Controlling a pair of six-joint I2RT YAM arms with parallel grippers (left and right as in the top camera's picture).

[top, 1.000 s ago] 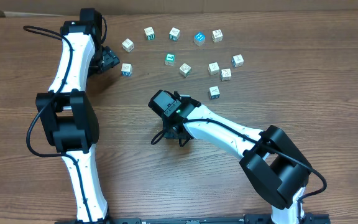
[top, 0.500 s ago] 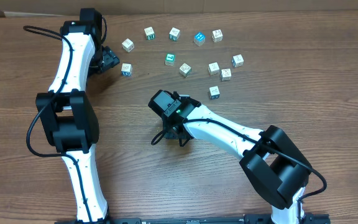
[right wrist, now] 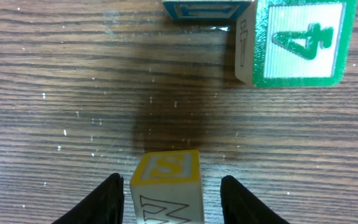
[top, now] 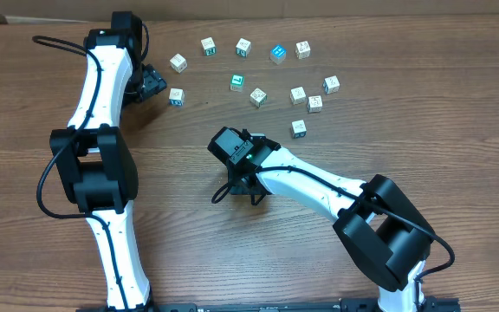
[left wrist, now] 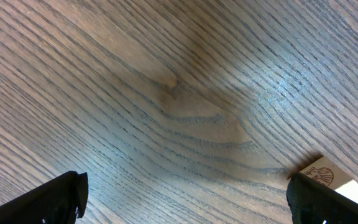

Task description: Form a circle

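left arm (top: 102, 78), right arm (top: 312, 187): white links; black joints; black cables

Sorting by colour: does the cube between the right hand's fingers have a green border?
No, that small wooden cube has a yellow border around a letter S.

On table (top: 405, 173), cubes (top: 257, 97) lie spread apart in upper ctr of overhead frame. Leftmost cube (top: 176, 96) sits just right of left gripper (top: 152, 84), upper left. Right wrist view: near cube (right wrist: 166, 186) sits btwn fingers of right gripper (right wrist: 171, 202), bottom ctr; far cubes (right wrist: 297, 40) are side by side, upper right.
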